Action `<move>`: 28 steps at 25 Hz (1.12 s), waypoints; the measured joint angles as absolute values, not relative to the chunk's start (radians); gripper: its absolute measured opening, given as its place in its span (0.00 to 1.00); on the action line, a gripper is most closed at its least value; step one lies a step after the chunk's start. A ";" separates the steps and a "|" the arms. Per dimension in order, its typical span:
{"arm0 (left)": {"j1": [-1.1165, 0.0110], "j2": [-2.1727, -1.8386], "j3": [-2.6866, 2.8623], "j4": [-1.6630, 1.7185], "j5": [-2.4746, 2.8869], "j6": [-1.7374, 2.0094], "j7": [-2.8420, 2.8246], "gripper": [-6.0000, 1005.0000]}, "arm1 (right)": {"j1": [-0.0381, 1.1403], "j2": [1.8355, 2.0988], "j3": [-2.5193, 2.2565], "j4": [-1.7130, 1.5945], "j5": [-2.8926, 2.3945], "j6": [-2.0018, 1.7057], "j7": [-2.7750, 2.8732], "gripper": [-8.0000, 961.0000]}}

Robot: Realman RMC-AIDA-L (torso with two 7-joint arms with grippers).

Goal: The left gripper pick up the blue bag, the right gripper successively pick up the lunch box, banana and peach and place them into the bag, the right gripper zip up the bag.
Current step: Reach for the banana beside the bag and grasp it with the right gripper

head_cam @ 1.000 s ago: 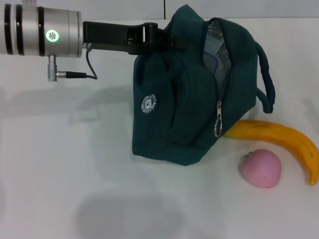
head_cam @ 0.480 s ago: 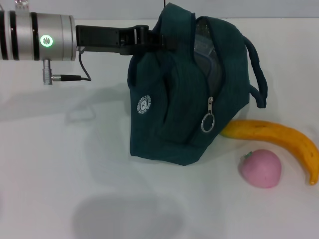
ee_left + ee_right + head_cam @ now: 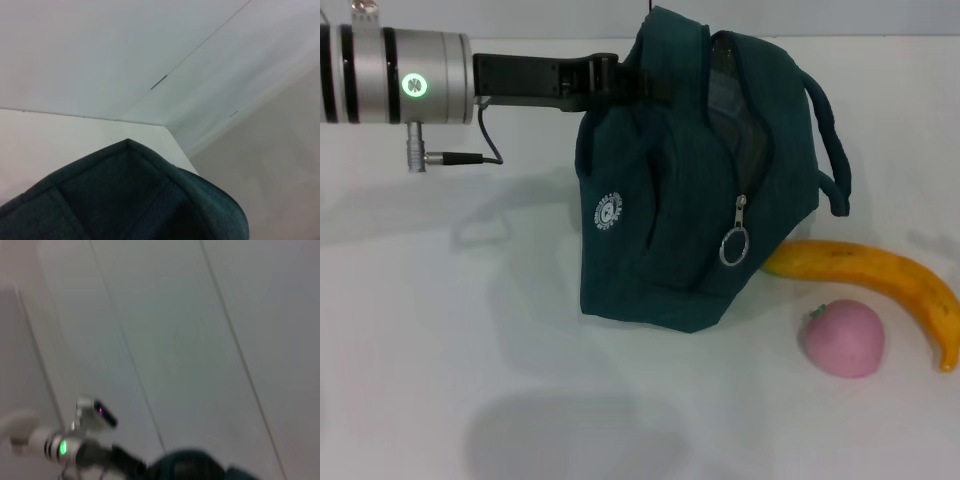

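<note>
Silver wrist reaching in from the left, and the left end effector (image 3: pixel 638 82) is pinching the top edge of the blue bag (image 3: pixel 670 230), which hangs over the white desk (image 3: pixel 440 330), zipper partly undone. Just right of its base lies the banana (image 3: pixel 880 275), touching it; the peach (image 3: pixel 842 338) sits beside the banana.

White table, pale panelled wall

A plain white table (image 3: pixel 470 330) is seen, crossed by soft grey shadows. A pale wall (image 3: pixel 100 50) divided by thin dark seams is shown behind it.
</note>
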State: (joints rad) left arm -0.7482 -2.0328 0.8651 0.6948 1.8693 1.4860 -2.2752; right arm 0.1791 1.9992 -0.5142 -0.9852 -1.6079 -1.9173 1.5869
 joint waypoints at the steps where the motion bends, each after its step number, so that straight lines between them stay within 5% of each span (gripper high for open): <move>1: -0.748 -2.033 0.865 0.695 1.869 1.486 -2.274 0.05 | 0.184 2.000 -0.533 -1.058 -1.638 -1.906 1.647 0.71; 10: -0.741 -2.034 0.865 0.695 1.866 1.485 -2.249 0.05 | 0.393 1.988 -0.662 -1.374 -2.070 -1.857 2.042 0.71; 28: -0.760 -2.037 0.831 0.696 1.865 1.473 -2.246 0.05 | 0.684 1.987 -0.848 -1.248 -2.467 -1.837 2.243 0.71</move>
State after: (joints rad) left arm -0.7598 -2.0371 0.8307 0.6960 1.8653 1.4728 -2.2456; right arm 0.6842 1.9875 -0.8483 -1.2475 -2.4666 -1.8367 2.2433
